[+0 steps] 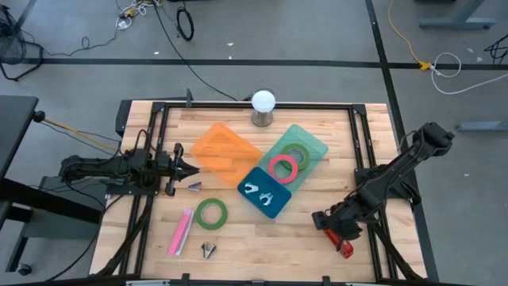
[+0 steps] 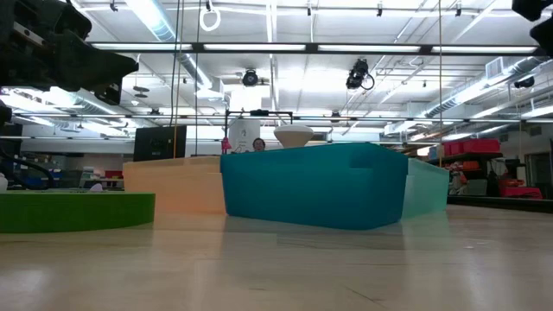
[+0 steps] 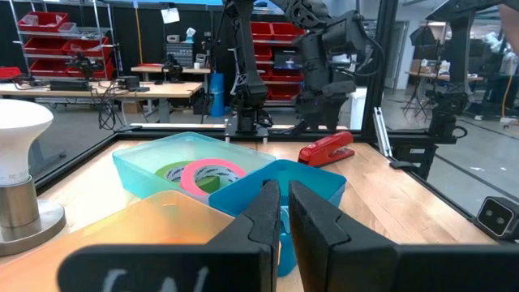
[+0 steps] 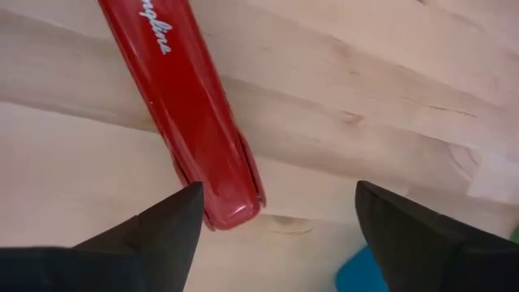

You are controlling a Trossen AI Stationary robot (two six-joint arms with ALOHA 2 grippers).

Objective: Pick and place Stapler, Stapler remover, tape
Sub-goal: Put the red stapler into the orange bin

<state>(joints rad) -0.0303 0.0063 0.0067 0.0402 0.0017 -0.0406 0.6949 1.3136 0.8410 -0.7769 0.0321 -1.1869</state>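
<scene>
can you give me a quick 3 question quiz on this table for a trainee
1. True or false: the red stapler already sits in the orange tray.
2. Which container holds the pink tape roll? A) dark blue bin B) light teal bin C) orange tray
3. Which gripper has its jaws open over the stapler?

Key: 1. False, it lies on the table under the right gripper. 2. B, the light teal bin. 3. The right one; the left gripper is shut.

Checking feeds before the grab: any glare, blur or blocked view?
Low view: ceiling lights glare, teal bin blocks the table behind. Right wrist view: red stapler sharp, fingers soft. Left wrist view: near fingers blurred. High view: even light.
</scene>
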